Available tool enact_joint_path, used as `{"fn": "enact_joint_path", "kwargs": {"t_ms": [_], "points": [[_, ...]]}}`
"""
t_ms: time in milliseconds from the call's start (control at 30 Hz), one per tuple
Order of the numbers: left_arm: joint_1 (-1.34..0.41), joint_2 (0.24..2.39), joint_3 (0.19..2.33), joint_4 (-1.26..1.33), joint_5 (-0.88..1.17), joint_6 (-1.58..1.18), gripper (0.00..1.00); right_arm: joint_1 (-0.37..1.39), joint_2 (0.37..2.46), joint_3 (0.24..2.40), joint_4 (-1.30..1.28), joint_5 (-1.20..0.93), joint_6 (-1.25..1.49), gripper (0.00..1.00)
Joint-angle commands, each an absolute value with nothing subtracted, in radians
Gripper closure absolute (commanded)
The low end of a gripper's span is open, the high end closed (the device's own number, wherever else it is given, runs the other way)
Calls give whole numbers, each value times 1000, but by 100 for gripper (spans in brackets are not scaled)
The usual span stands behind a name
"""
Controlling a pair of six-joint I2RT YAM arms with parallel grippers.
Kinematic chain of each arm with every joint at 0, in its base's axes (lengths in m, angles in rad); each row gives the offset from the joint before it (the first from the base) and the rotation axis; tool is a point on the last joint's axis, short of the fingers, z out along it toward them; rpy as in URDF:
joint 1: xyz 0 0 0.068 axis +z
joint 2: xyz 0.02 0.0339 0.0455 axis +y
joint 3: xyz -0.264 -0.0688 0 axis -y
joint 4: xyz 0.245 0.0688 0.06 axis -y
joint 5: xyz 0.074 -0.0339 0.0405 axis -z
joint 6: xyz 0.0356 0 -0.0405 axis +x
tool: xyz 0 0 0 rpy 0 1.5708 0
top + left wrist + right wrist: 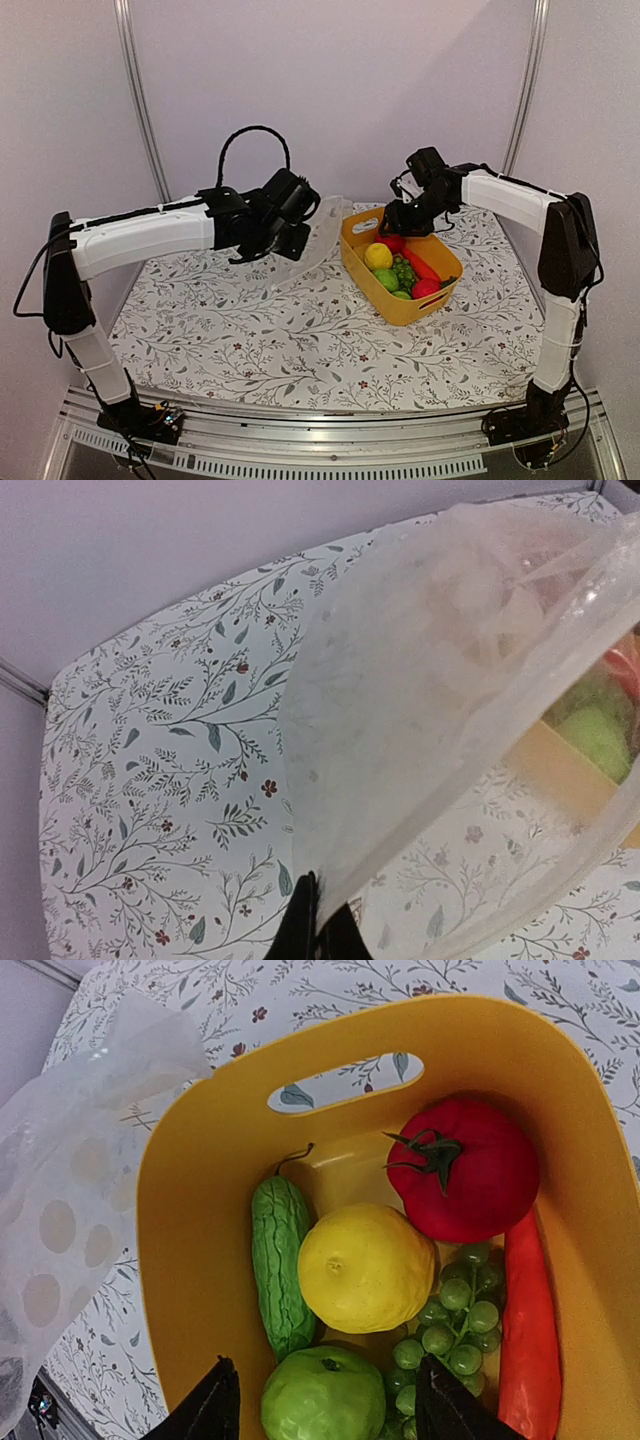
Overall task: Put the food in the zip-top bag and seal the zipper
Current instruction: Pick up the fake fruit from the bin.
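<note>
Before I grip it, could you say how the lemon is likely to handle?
The lemon looks round and smooth, so it may slip or roll out of a pinch. Hemmed in by the cucumber and grapes, it probably won't roll far if nudged.

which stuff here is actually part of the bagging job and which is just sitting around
Part of the job: bag, tomato, lemon, cucumber, green apple, grapes, carrot.

Just there: yellow tub that the food sits in, flowered tablecloth.
</note>
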State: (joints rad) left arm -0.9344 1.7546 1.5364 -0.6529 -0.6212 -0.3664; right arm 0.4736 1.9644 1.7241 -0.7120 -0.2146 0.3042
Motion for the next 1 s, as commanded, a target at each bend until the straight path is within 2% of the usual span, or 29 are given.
{"fn": "enact_joint_path", "kwargs": {"t_ms": [0,100,733,800,967], "points": [[-923,1711,1522,-669,-597,-349,100,475,2052,1778,-752,-196,291,34],[-921,1713,1525,-669,-587,-344,100,474,2100,1797,-755,-206,300,24],[-907,1723,1551,-693,-575,-327,100,474,2306,1915,-765,-273,340,17],[-905,1721,1549,-693,-575,-329,100,474,2311,1911,-769,-272,339,20],[-901,1723,1556,-701,-569,-336,100,474,2262,1896,-763,-256,343,34]]}}
